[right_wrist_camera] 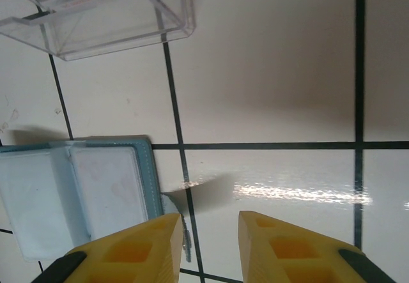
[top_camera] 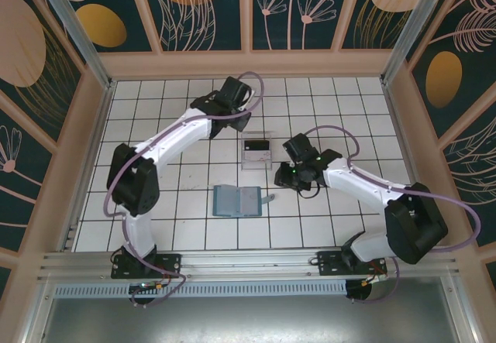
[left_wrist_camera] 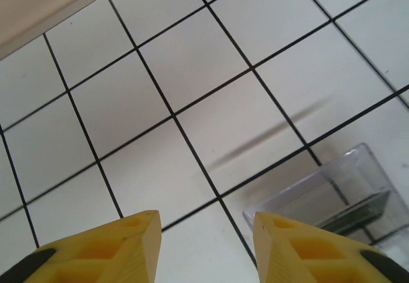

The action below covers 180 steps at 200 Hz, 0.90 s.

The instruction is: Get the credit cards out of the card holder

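The white tiled table with black grout lines [top_camera: 155, 126] carries everything. On it, the clear plastic tray [top_camera: 244, 157] sits at twelve o'clock of the flat teal-blue bifold card holder [top_camera: 239, 201], which lies open near the middle, grey-blue inside facing up.

My left gripper [left_wrist_camera: 208, 244] hovers at eleven o'clock of the tray, jaws moderately apart and empty. My right gripper [right_wrist_camera: 209, 244] hangs at two o'clock of the card holder, jaws narrowly apart, nothing between them.

A thin pale credit card with a dark band [top_camera: 256, 149] seems to lie in the tray. Whether the pale panels in the holder's pockets are cards, I cannot tell.

Any card would be light, stiff and slick, lying flush in its sleeve. I judge an exposed short edge is the place to pinch, while my other gripper pins the soft holder, perhaps by its small strap tab [top_camera: 267, 199].
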Available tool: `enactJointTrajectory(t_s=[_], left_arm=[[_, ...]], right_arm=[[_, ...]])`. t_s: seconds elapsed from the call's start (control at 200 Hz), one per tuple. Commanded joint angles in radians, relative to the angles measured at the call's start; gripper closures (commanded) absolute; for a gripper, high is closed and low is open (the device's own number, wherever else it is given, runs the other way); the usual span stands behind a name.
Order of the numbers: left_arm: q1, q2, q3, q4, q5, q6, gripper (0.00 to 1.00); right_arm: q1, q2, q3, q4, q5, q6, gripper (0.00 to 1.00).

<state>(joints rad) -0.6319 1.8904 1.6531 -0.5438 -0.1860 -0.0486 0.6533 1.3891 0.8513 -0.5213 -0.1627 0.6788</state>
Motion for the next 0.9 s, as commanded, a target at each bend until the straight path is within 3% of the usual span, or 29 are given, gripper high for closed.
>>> enactJointTrajectory(t_s=[0.0,0.09,0.29,0.611,0.896], left_arm=[[-0.005,-0.096,-0.078,0.093,0.067,-0.142,0.50],[-0.005,-0.127,-0.117,0.083,0.137,-0.203,0.50],[-0.008,-0.168,-0.195,0.037,0.207,-0.439,0.62],[-0.033,-0.299,-0.499,0.182,0.447,-0.697,0.70],[-0.181,-0.282,-0.653,0.290,0.520,-0.807,0.72]], right_arm=[[0.024,0.028,0.035,0.023,-0.008,-0.001,0.70],[0.037,0.051,0.037,0.032,-0.014,-0.001,0.70],[0.058,0.086,0.038,0.044,-0.025,-0.002,0.70],[0.065,0.088,0.000,0.076,-0.036,0.002,0.70],[0.037,0.006,-0.035,0.062,0.008,0.022,0.70]])
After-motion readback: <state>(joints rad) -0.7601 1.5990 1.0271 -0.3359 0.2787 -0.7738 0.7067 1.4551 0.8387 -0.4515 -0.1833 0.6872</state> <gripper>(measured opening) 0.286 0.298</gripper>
